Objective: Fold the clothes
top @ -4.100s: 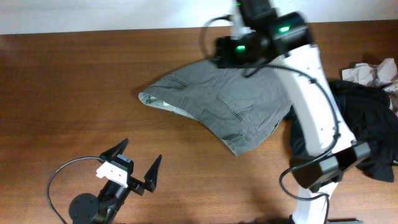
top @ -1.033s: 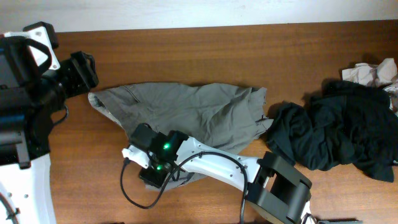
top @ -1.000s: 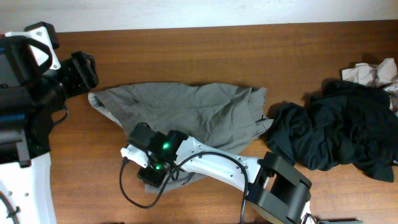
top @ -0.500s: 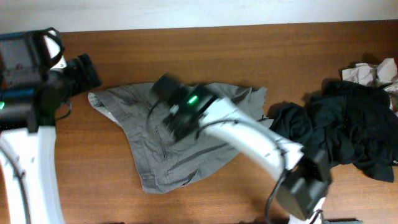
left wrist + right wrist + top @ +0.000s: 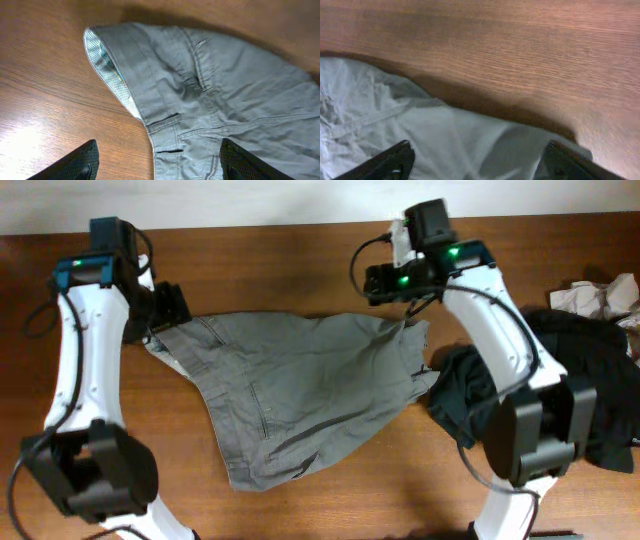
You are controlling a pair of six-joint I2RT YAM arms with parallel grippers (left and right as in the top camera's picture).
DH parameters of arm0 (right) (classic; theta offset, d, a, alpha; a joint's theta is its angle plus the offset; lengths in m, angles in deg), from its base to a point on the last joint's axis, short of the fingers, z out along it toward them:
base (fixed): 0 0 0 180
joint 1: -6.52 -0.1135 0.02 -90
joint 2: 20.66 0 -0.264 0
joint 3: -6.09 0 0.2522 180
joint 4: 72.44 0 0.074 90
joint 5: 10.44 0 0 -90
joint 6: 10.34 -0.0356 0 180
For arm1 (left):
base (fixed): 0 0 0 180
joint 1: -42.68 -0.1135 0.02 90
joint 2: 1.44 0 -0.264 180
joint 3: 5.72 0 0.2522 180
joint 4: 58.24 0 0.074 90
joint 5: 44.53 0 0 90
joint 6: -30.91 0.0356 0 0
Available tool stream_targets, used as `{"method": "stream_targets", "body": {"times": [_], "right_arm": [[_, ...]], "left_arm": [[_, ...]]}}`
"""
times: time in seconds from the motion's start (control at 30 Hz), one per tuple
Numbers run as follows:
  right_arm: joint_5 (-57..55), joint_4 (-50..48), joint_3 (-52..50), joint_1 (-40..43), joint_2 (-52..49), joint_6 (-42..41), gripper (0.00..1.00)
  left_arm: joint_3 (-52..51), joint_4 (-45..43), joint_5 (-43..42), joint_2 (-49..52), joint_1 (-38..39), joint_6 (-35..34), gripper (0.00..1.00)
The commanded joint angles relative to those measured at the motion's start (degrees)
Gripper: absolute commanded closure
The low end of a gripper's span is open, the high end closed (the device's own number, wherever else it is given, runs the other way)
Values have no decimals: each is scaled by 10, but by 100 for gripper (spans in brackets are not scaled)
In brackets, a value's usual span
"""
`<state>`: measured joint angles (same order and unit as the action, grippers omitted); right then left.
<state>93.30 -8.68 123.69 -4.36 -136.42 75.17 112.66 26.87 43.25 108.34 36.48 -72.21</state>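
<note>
A grey pair of shorts point(image 5: 300, 385) lies spread on the wooden table, waistband at the left and one corner trailing toward the front. My left gripper point(image 5: 166, 304) is open well above the waistband's left end. In the left wrist view its fingers point(image 5: 160, 167) straddle the waistband point(image 5: 150, 95) with its striped lining showing, touching nothing. My right gripper point(image 5: 388, 280) is open over the shorts' far right corner. In the right wrist view its fingers point(image 5: 480, 167) hang above the cloth's point(image 5: 445, 140) far edge, holding nothing.
A heap of black clothes point(image 5: 560, 390) lies at the right, touching the shorts' right edge. Crumpled paper point(image 5: 600, 295) sits at the far right. Bare wood point(image 5: 270, 270) lies behind the shorts and in front at the left.
My right arm has left the middle of the shorts and gone to their far right corner. My left arm has come in over the waistband's left end. The shorts have barely shifted.
</note>
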Motion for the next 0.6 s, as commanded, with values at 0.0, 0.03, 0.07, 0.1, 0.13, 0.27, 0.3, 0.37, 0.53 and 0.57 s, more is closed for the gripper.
{"method": "stream_targets", "body": {"times": [0.0,0.03,0.07,0.1,0.13,0.27,0.3,0.37,0.53,0.57], "right_arm": [[72,-3,4,0,-49,72,6],[62,0,4,0,-61,89,6],[37,5,4,0,-71,92,6],[1,8,4,1,-81,89,12],[-35,12,4,3,-88,81,13],[-76,21,4,15,-94,70,17],[-78,27,4,17,-90,66,17],[-96,47,5,24,-83,42,17],[-99,110,8,51,-48,2,17],[-99,119,8,56,-43,-8,17]], "left_arm": [[3,3,-10,19,-3,-1,23],[3,3,-10,22,-3,-1,23],[3,3,-10,25,-3,-1,23],[3,4,-10,26,-3,-1,23],[3,5,-10,26,-3,0,23],[3,1,-10,27,-3,12,23],[3,1,-10,27,-3,12,23],[3,-2,-10,27,-3,12,23],[3,-6,-10,27,-3,12,23],[3,-6,-10,27,-3,12,23]]}}
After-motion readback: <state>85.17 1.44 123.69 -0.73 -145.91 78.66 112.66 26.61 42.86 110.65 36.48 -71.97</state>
